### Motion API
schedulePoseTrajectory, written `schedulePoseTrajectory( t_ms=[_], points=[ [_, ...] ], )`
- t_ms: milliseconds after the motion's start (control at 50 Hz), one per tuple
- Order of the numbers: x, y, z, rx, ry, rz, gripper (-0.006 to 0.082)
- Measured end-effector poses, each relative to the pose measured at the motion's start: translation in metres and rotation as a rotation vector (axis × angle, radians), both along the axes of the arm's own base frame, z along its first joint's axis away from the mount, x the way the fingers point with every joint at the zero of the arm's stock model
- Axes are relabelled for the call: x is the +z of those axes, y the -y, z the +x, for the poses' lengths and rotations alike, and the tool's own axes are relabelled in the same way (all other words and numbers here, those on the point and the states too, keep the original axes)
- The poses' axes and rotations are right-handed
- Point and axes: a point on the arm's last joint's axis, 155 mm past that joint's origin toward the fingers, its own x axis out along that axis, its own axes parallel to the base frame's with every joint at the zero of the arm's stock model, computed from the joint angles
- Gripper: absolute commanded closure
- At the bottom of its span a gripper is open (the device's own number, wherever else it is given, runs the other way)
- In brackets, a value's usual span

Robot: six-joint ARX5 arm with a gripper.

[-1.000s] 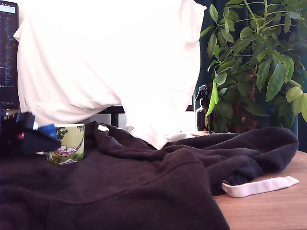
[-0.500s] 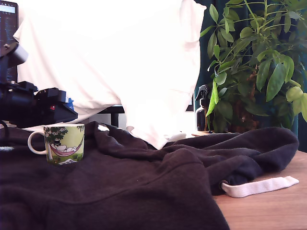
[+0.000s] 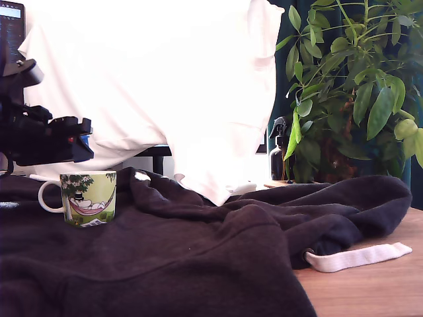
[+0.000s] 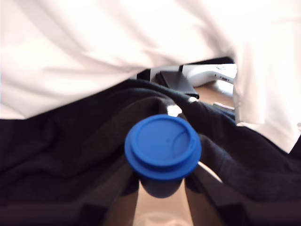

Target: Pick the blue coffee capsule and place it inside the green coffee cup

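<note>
The blue coffee capsule is clamped between my gripper's two dark fingers, its round flat face turned toward the wrist camera. In the exterior view only a sliver of the blue capsule shows at the tip of my gripper. The gripper hangs in the air above the mug and a little toward the exterior view's left. The green coffee cup stands upright on the dark garment, with its white handle pointing to the exterior view's left. The cup's inside is hidden from both views.
A dark sweatshirt covers most of the wooden table, and a white strap lies at its right. A white cloth hangs behind. A leafy plant and a black spray bottle stand at the back right.
One second ago the gripper was low beside the mug, covering its handle. It has since risen with the capsule and drawn slightly toward the exterior view's right. The mug has not moved.
</note>
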Motion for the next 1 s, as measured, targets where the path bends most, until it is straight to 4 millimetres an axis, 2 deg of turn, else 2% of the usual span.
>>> schedulePoseTrajectory(
  t_ms=[180,240,280,420,480,1000],
  points=[
    [-0.012,0.000,-0.003,-0.001,-0.052,0.009,0.0706],
    [-0.015,0.000,-0.004,-0.002,-0.064,0.010,0.0673],
    [-0.016,0.000,-0.005,-0.006,-0.066,0.010,0.0606],
    [-0.015,0.001,-0.005,-0.010,-0.063,0.013,0.0146],
    [-0.015,0.001,-0.005,-0.011,-0.060,0.018,0.0058],
    [-0.015,0.005,-0.006,-0.028,-0.056,0.024,0.0060]
  ],
)
